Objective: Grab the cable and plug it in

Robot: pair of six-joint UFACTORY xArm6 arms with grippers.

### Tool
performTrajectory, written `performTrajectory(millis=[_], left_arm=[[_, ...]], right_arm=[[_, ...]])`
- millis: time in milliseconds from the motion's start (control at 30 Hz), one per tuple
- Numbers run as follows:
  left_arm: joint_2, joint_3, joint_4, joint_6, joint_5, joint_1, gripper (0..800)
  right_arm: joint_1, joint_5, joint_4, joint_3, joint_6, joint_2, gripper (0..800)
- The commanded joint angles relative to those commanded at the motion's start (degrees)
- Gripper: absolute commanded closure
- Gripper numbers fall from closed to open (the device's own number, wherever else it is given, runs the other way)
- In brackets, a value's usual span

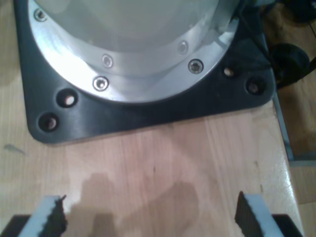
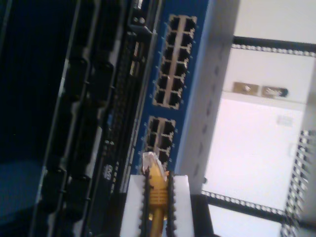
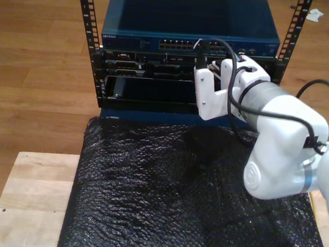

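Cable (image 2: 156,190) is sitting pinched between the two pads of my second gripper (image 2: 157,197), its yellow-orange length running down between the jaws and its clear plug (image 2: 149,162) poking out just past the fingertips. That plug is hanging right in front of the lower block of ports on the blue switch (image 2: 170,106), near them, though whether it is touching a socket cannot be told. In the exterior view the white arm (image 3: 276,142) is reaching from that view's right toward the rack (image 3: 186,51), above the black sheet (image 3: 176,198). My first gripper (image 1: 150,215) is standing wide open with nothing between its jaws, pointing down at the wooden table (image 1: 158,163); ahead of the jaws a black base plate (image 1: 148,111) is carrying a bolted metal flange (image 1: 138,74).
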Motion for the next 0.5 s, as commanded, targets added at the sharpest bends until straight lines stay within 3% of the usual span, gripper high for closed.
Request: performTrajectory(millis=[267, 500], left_arm=[[0.0, 0.0, 0.0, 0.0, 0.0, 0.0, 0], [0.0, 0.0, 0.0, 0.0, 0.09, 0.0, 0]], right_arm=[[-0.18, -1.14, -0.18, -1.23, -0.09, 3.43, 800], [0.09, -12.22, 0.26, -2.11, -0.09, 7.74, 800]])
